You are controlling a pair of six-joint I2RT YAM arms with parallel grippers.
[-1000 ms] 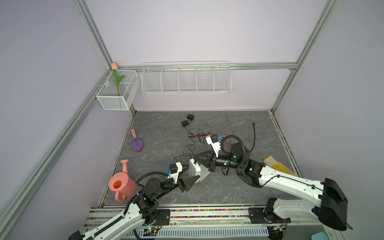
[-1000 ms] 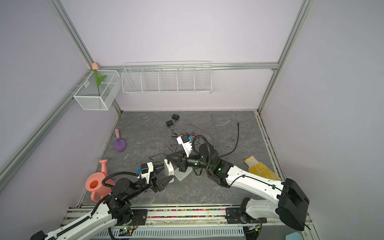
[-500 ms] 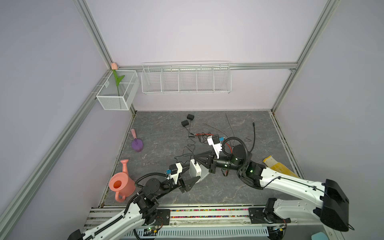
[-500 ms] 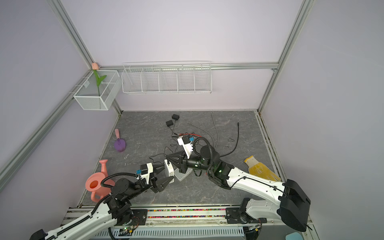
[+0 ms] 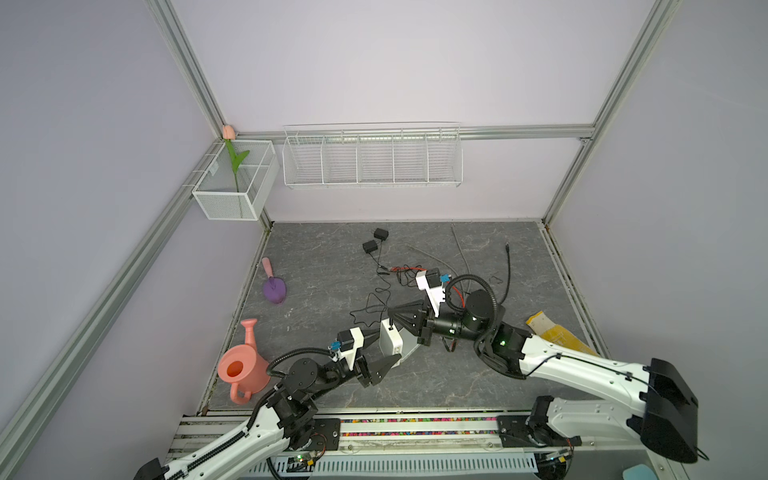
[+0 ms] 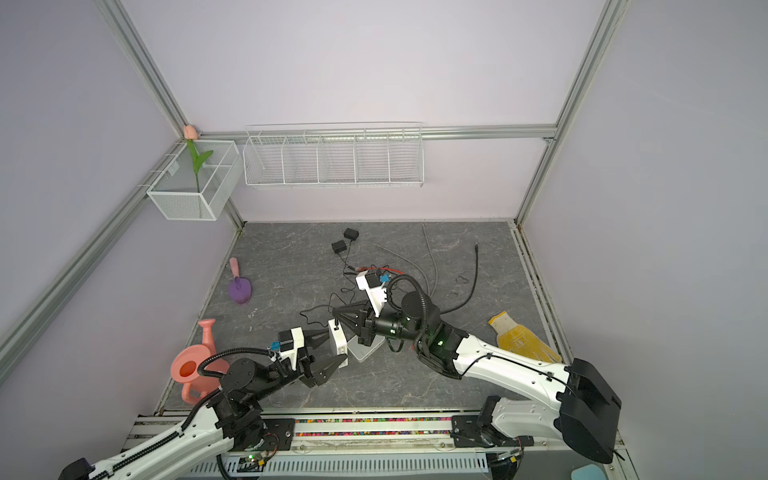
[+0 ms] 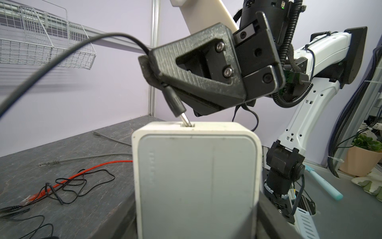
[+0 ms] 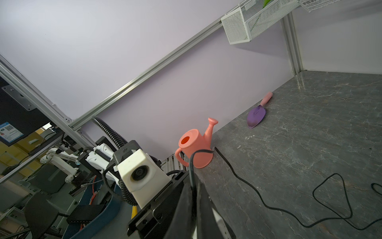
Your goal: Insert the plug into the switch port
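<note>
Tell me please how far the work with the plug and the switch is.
Done: the left gripper holds the white switch upright, and the right gripper is shut on the black plug. In hand: the plug's metal tip stands tilted at the port on the switch's top edge, just entering. Left: the tip is not seated; straighten the plug, probably, and push it fully in.

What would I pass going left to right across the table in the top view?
In a top view: pink watering can → purple trowel → white switch → yellow glove.
</note>
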